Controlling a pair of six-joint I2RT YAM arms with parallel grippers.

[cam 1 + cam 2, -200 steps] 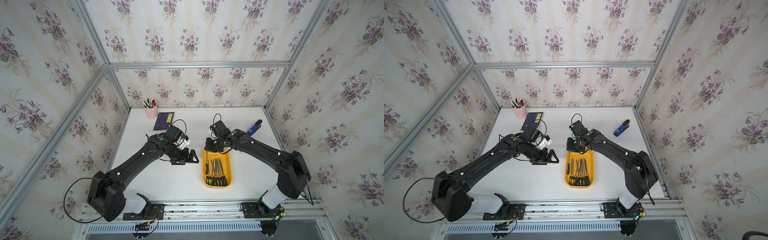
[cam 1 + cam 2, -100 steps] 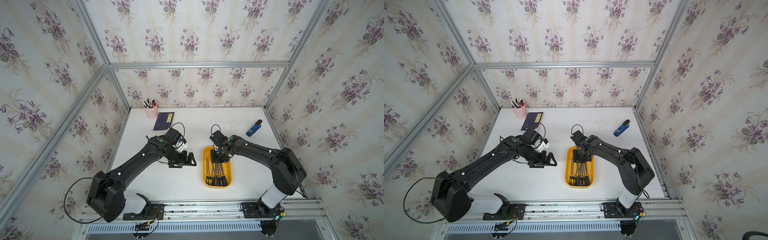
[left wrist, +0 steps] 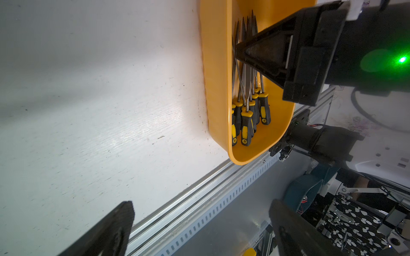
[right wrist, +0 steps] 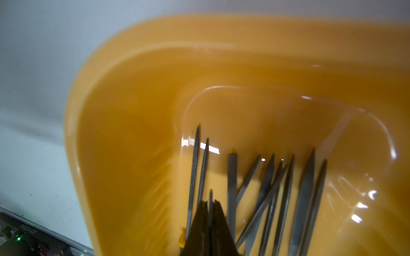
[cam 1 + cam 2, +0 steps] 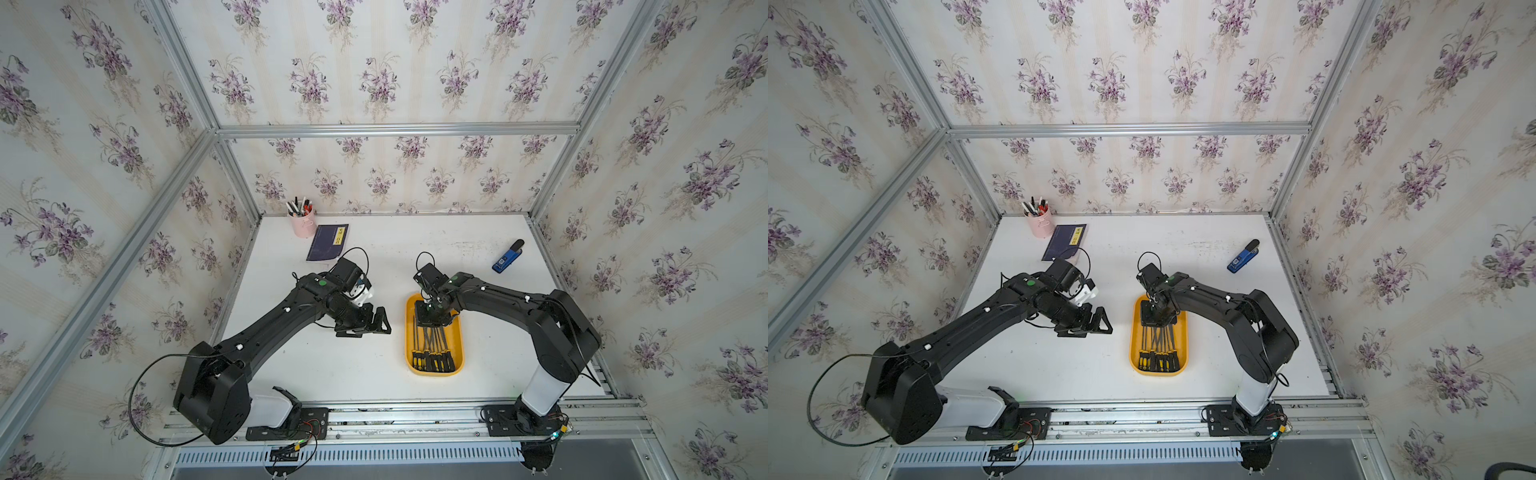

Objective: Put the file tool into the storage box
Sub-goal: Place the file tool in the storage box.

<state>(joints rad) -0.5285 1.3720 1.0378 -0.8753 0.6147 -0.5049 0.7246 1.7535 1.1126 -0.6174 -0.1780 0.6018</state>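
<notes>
the navy booklet (image 5: 328, 243) at the far side of the worktop (image 5: 353, 374) carries a yellow label, and the blue device (image 5: 507, 257) a pale one. the writing on both is too small to read.

the right end effector (image 4: 210, 205) is down inside the far end of the storage box (image 5: 409, 340). its jaws are closed on the thin grey blade of a file tool (image 4: 210, 194), which shows between the dark fingertips. the other files (image 5: 434, 345) lie lengthwise in the box right beneath it, with their black-and-yellow handles toward the near end.

the left end effector (image 5: 380, 324) hangs over bare worktop just beside the box's left wall, apart from it. its jaws are spread wide and hold nothing.

the worktop is white and lightly scuffed, with a pink pen cup (image 5: 302, 224) in its far left corner. floral wallpaper (image 5: 374, 75) covers the walls, framed by aluminium rails (image 5: 395, 129).
</notes>
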